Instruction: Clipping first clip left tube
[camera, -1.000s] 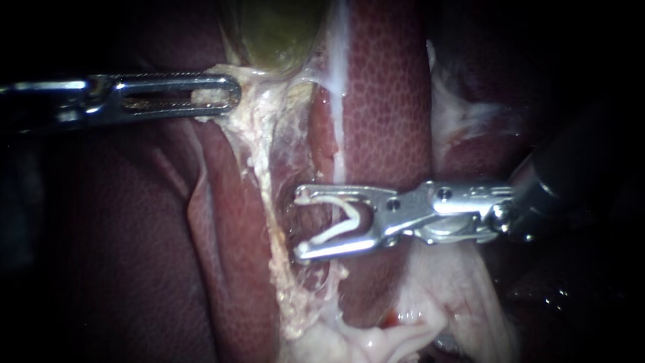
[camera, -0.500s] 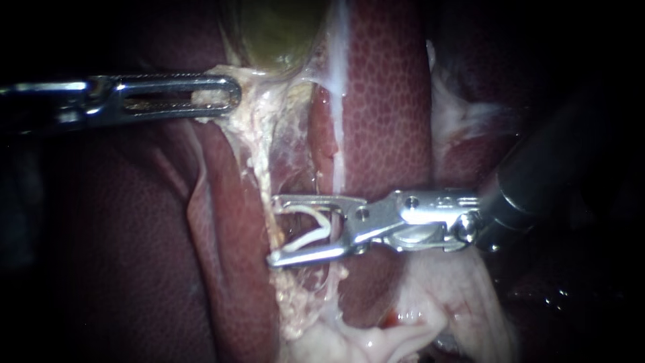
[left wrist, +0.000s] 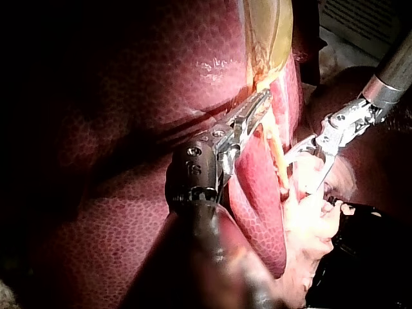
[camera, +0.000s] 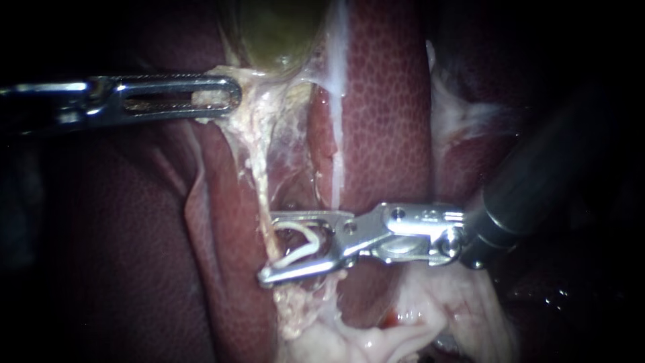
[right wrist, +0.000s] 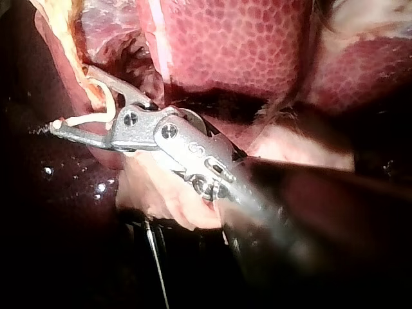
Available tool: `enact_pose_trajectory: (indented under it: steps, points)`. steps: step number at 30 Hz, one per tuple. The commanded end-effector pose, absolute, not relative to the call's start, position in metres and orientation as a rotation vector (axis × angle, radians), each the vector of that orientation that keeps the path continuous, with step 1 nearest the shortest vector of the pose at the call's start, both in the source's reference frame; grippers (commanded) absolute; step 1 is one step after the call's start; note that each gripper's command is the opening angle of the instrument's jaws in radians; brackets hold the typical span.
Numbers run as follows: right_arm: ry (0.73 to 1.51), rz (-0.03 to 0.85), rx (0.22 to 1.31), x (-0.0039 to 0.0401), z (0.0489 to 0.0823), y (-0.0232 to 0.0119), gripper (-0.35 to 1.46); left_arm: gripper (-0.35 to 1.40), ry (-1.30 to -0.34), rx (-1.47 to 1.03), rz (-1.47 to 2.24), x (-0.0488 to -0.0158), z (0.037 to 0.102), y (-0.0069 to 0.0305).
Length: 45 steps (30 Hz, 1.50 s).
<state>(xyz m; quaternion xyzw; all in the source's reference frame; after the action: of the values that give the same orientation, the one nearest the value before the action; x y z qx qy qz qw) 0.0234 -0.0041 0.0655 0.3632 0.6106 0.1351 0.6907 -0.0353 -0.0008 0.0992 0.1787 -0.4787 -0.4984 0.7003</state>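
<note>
Endoscope view: the left tube (camera: pixel 259 175) runs lengthwise from the gallbladder (camera: pixel 275 33) down the view, pale against the liver (camera: pixel 386 101). The left instrument (camera: pixel 225 94) has its jaws pressed together on pale tissue (camera: pixel 245 84) at the tube's upper end. The right instrument (camera: pixel 265 247) lies level, its jaws spread, carrying the open white clip (camera: pixel 299 254). The clip's mouth points toward the view's left, crossways to the tube, which passes between its legs.

Left wrist view: the left instrument (left wrist: pixel 257 106) pinches tissue under the gallbladder (left wrist: pixel 267 32). The tube (left wrist: pixel 278 154) stretches from there toward the right instrument (left wrist: pixel 302 170). A printed sheet (left wrist: pixel 364 22) lies beyond, its writing too small to read.

Right wrist view: the right instrument (right wrist: pixel 71 96) holds the clip (right wrist: pixel 84 118), mouth pointing left, straddling the tube (right wrist: pixel 67 45).
</note>
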Motion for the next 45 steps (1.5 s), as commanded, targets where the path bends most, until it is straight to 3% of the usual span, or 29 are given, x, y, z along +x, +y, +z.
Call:
enact_pose_trajectory:
  steps: [1,9,26,27,29,31,45]
  points:
    - [1.364,0.298,0.821,0.0235,0.0655,-0.0043,0.60,-0.35,-1.066,0.398,-1.110,-0.0353,0.0993,-0.0008]
    - [1.358,0.295,0.879,0.0250,0.0662,-0.0055,0.60,-0.35,-1.066,0.397,-1.111,-0.0353,0.0993,-0.0008]
    - [1.382,0.307,0.889,0.0264,0.0666,-0.0054,0.55,-0.35,-1.066,0.395,-1.112,-0.0355,0.0994,-0.0009]
    - [1.380,0.310,0.894,0.0263,0.0667,-0.0054,0.50,-0.35,-1.066,0.395,-1.112,-0.0355,0.0994,-0.0009]
    - [1.340,0.315,1.020,0.0255,0.0667,-0.0053,0.04,-0.35,-1.066,0.395,-1.112,-0.0355,0.0994,-0.0009]
    - [1.334,0.336,0.990,0.0254,0.0668,-0.0050,-0.35,-0.35,-1.066,0.395,-1.111,-0.0354,0.0994,-0.0009]
    - [1.333,0.331,0.991,0.0256,0.0675,-0.0045,-0.35,-0.35,-1.066,0.395,-1.112,-0.0354,0.0994,-0.0009]
